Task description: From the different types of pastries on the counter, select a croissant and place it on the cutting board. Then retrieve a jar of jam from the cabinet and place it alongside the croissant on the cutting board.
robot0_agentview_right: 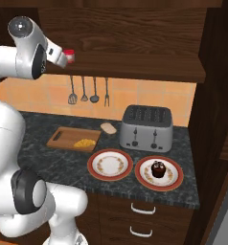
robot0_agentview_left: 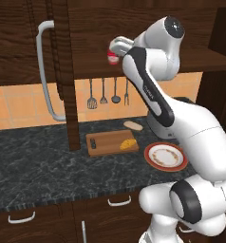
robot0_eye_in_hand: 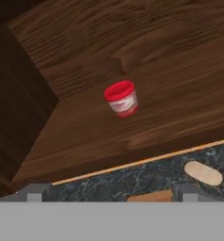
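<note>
The jar of jam (robot0_eye_in_hand: 122, 98), with a red lid and a pale band, stands on the wooden shelf (robot0_eye_in_hand: 170, 70) of the open cabinet; I also see the jar (robot0_agentview_left: 113, 58) (robot0_agentview_right: 69, 56) just past my hand. My gripper (robot0_eye_in_hand: 111, 193) (robot0_agentview_left: 113, 51) is open. Its fingertips (robot0_eye_in_hand: 35, 193) are spread wide, short of the jar and not touching it. The golden croissant (robot0_agentview_left: 128, 144) (robot0_agentview_right: 85, 142) lies on the right end of the cutting board (robot0_agentview_left: 103, 142) (robot0_agentview_right: 63, 136) on the dark counter (robot0_agentview_left: 39, 166).
The cabinet door (robot0_agentview_left: 67, 71) stands open edge-on, left of my arm, its grey bar handle (robot0_agentview_left: 44, 71) beside it. A pale bread roll (robot0_agentview_left: 133, 125) (robot0_agentview_right: 108, 128) (robot0_eye_in_hand: 203, 172) lies behind the board. The cupcake (robot0_agentview_right: 158, 169) sits on one red-rimmed plate (robot0_agentview_right: 171, 184); another plate (robot0_agentview_right: 109, 164) and a toaster (robot0_agentview_right: 146, 127) are nearby.
</note>
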Controlling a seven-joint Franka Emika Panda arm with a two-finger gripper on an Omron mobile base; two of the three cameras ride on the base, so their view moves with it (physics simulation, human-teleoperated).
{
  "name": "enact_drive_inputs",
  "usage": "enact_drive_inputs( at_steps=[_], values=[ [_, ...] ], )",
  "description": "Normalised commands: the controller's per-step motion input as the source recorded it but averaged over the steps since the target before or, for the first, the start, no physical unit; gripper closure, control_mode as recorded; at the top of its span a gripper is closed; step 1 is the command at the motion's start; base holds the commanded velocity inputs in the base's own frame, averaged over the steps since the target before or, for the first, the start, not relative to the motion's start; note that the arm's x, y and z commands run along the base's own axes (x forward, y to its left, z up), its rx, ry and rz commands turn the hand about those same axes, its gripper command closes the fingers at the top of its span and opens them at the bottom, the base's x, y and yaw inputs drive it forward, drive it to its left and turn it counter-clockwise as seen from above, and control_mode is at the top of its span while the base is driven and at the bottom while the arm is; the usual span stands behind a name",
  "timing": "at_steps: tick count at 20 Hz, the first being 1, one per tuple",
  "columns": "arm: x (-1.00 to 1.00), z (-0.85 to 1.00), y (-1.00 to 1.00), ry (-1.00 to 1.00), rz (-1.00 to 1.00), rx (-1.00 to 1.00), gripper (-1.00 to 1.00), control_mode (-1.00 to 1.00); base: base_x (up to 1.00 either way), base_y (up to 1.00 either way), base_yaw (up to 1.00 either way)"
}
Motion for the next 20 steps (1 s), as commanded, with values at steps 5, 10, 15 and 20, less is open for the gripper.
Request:
enact_drive_inputs(
  at_steps=[5, 10, 15, 20],
  values=[
    [0.01, -0.2, 0.0, -0.01, 0.14, -0.09, -1.0, -1.0, 0.0, 0.0, 0.0],
    [0.0, -0.39, 0.02, -0.3, 0.12, -0.14, -1.0, -1.0, 0.0, 0.0, 0.0],
    [0.12, -0.25, 0.0, -0.16, 0.0, -0.07, -1.0, -1.0, 0.0, 0.0, 0.0],
    [0.66, 0.15, 0.0, 0.12, 0.0, 0.0, -1.0, -1.0, 0.0, 0.0, 0.0]
  ],
)
